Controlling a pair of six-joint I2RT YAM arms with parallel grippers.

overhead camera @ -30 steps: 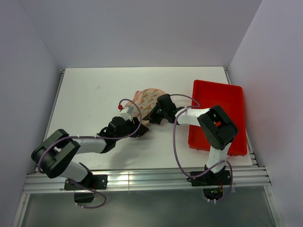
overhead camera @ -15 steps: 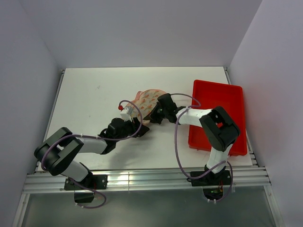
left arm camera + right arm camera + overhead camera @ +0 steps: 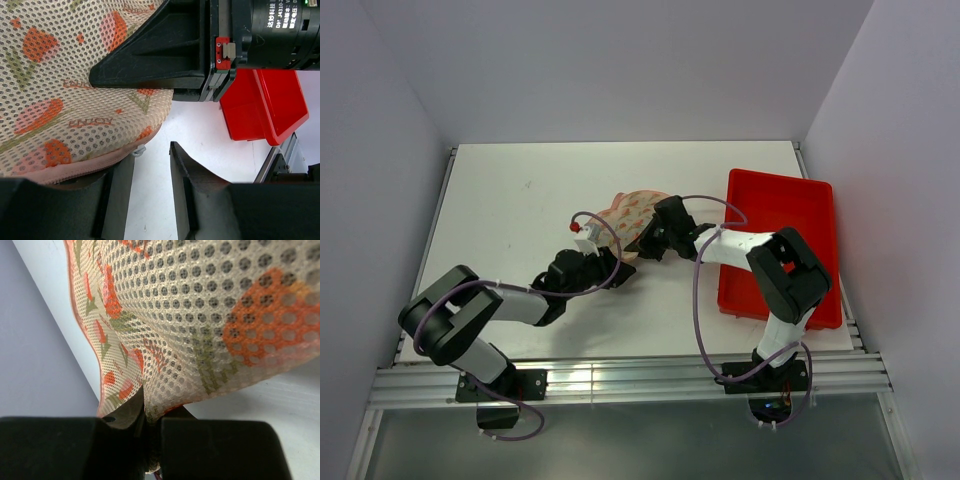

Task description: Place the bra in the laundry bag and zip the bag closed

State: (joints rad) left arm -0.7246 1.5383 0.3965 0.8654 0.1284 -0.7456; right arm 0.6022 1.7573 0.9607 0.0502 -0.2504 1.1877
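Observation:
The laundry bag (image 3: 634,212) lies near the table's middle, folded shut, beige mesh with orange print. My right gripper (image 3: 643,246) is shut on a fold of the bag's near edge; the right wrist view shows the mesh (image 3: 200,315) pinched between its jaws (image 3: 148,415). My left gripper (image 3: 618,272) is open just in front of the bag. In the left wrist view its fingertips (image 3: 150,170) straddle bare table beside the pink zipper rim (image 3: 75,167), with a small white zipper pull (image 3: 139,149) at the left finger's tip. The bra is hidden from every view.
A red plastic tray (image 3: 782,240) stands right of the bag and also shows in the left wrist view (image 3: 265,107). The right gripper's black finger (image 3: 150,60) lies across the bag's top. Grey walls enclose the table's back and sides.
The left arm's elbow has crept slightly right and the right arm's elbow has shifted a little right. Both grippers and the bag stay almost where they were.

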